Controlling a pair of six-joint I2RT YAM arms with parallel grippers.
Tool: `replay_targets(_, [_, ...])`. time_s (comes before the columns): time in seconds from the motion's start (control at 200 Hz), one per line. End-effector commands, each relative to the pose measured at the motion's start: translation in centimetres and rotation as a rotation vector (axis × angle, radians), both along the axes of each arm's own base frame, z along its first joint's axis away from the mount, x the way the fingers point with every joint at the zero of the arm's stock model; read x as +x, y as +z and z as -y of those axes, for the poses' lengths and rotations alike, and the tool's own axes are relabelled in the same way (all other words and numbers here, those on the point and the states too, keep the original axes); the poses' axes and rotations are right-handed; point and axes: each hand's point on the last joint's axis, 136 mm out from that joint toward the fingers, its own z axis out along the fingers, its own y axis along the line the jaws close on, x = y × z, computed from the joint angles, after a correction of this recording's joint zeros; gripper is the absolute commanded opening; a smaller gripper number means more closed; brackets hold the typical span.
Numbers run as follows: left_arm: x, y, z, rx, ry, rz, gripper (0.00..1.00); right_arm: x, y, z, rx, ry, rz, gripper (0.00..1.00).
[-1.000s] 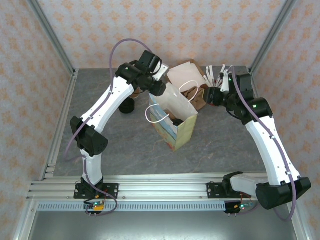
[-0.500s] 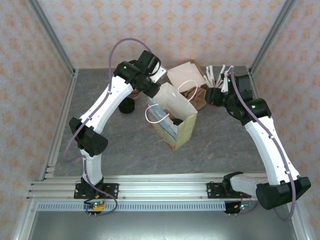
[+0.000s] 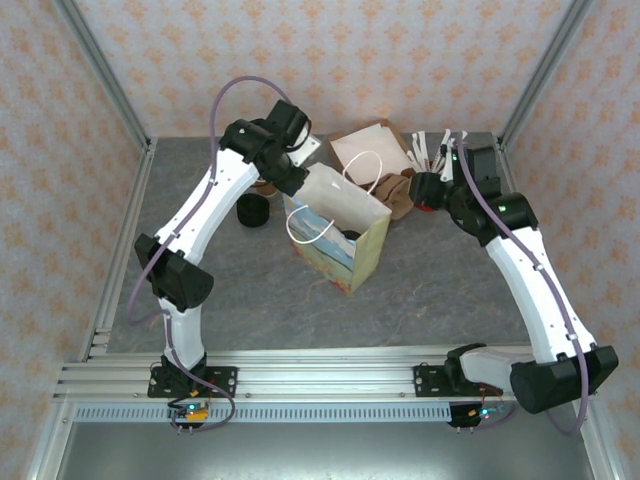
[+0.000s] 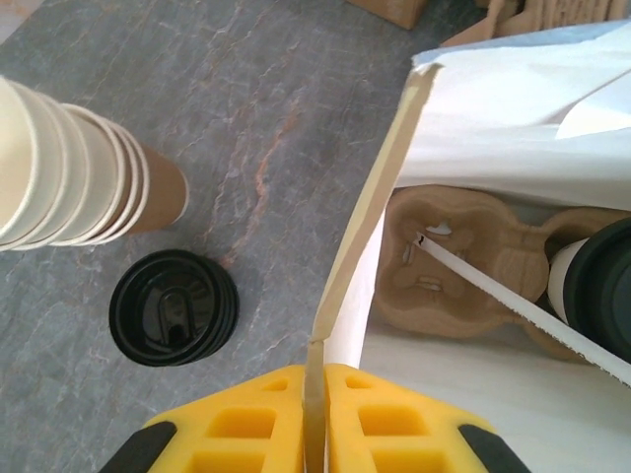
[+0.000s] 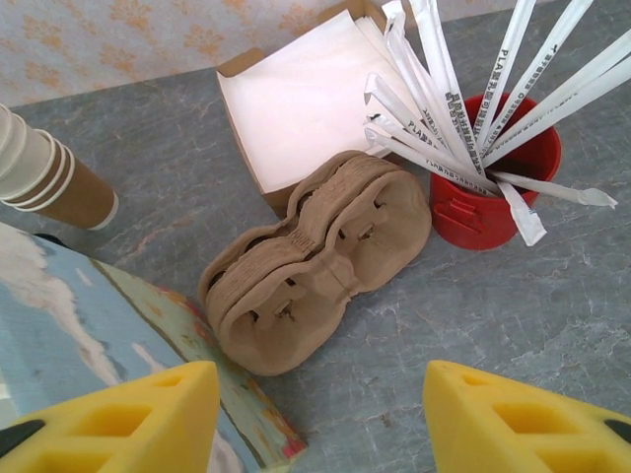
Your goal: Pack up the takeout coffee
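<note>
Pulling hard could tear the bag (image 4: 367, 236) your left end effector (image 4: 315, 382) pinches, toppling the coffee (image 4: 603, 296) inside; right end effector (image 5: 317, 396) spread.

Bright diffuse light, faint shadows; bag (image 4: 513, 108) interior glary white; left end effector (image 4: 315, 382) slightly soft.

Grey veined table (image 4: 246, 118), black lids (image 4: 173, 307), cream cups (image 4: 59, 168), red pot (image 5: 463, 215), brown carriers (image 5: 315, 266), white-lined bag (image 4: 493, 128), yellow left end effector (image 4: 315, 382)
</note>
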Motion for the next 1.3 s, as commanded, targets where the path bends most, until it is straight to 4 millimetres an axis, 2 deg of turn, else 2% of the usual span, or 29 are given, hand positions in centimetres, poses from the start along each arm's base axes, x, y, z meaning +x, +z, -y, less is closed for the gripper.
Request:
replay_targets(0.0, [-1.6,1.7,-2.9,0.043,0.029,0.011,0.13,1.2,1.0,0.4,-0.012,-0.027,0.04,0.57])
replay_targets(0.335, [-2.4,1.2,-5.5,0.065,0.076,-0.004,0.13,4.4,0.0,-1.9,0.073,0.005,0.024,0.57])
replay_targets(0.525, [-2.7,1.7,-5.7,0.05,0.08,0.005,0.13,7.7,-1.7,-4.1,0.072,0.026,0.005,0.57])
replay_targets(0.646, [-2.7,2.1,-5.7,0.041,0.086,0.018,0.15,10.6,-3.2,-5.2,0.026,0.019,-0.003,0.57])
replay_targets(0.911, [-2.6,3.0,-4.9,-0.027,0.089,0.042,0.35,17.5,-6.5,-5.9,-0.053,-0.025,-0.03,0.55])
replay_targets(1.021, [-2.5,3.8,-4.5,-0.057,0.093,0.065,0.42,19.6,-7.9,-6.8,-0.074,-0.006,-0.049,0.54])
replay_targets(1.106, [-2.4,4.4,-4.3,-0.084,0.095,0.084,0.47,20.9,-9.8,-7.2,-0.097,-0.005,-0.08,0.54])
replay_targets(1.296, [-1.9,5.7,-4.5,-0.105,0.135,0.136,0.53,23.7,-12.9,-8.0,-0.119,0.0,-0.104,0.53])
